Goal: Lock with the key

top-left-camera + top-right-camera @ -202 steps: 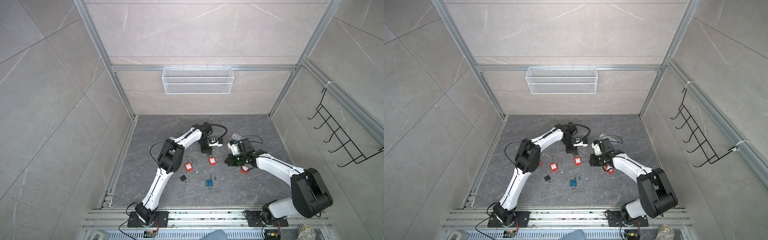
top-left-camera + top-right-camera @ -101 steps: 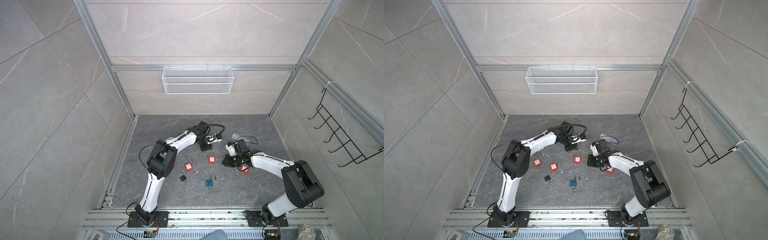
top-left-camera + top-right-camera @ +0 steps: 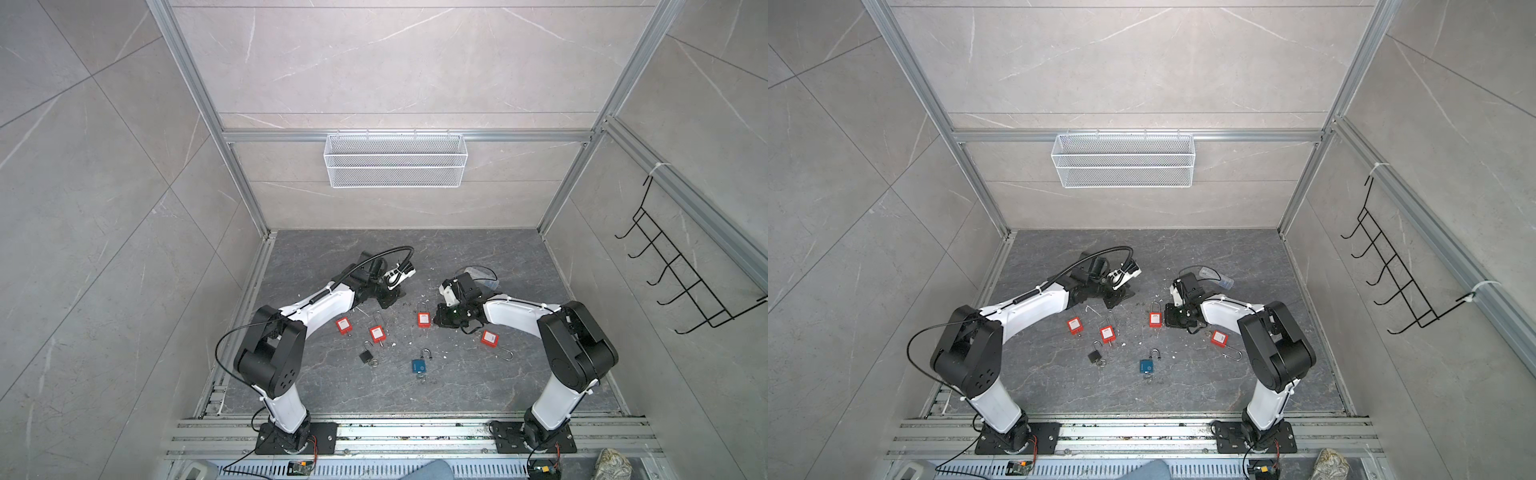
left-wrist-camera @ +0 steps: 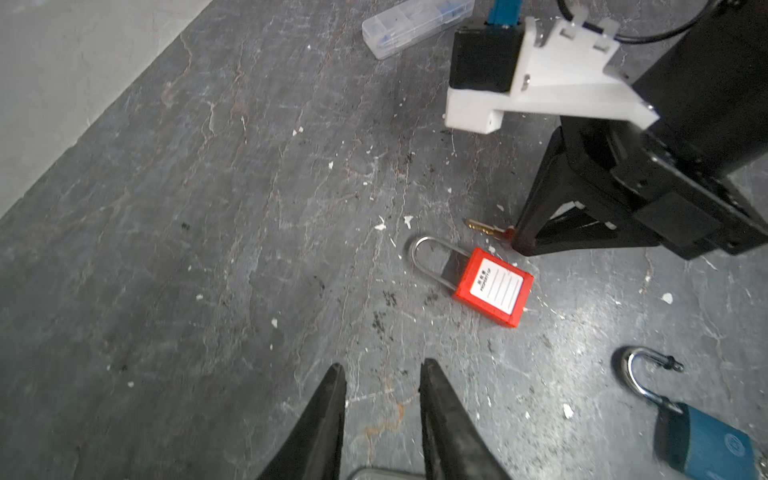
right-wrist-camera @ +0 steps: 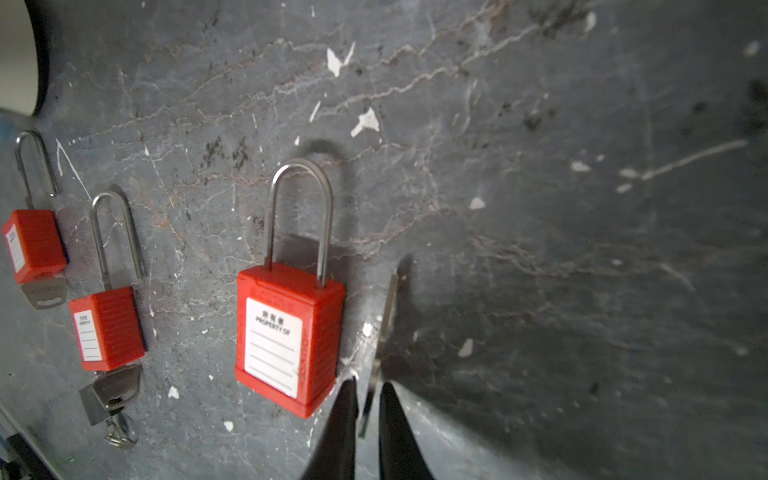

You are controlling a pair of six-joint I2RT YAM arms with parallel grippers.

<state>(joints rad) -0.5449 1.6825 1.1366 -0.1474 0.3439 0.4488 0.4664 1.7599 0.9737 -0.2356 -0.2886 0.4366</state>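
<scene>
Left end effector [image 4: 383, 368]: apart, empty.
Right end effector [image 5: 370, 384]: narrow gap astride key [image 5: 386, 320]; grip, we cannot tell.
Alongside: red padlock [image 5: 291, 332], just beside key.
Hidden: most of key's head.

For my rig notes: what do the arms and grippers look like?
White links, bulky black joints and black cables on left arm and right arm. Two black tapered fingers on left gripper and right gripper. White camera bracket at the right wrist.
</scene>
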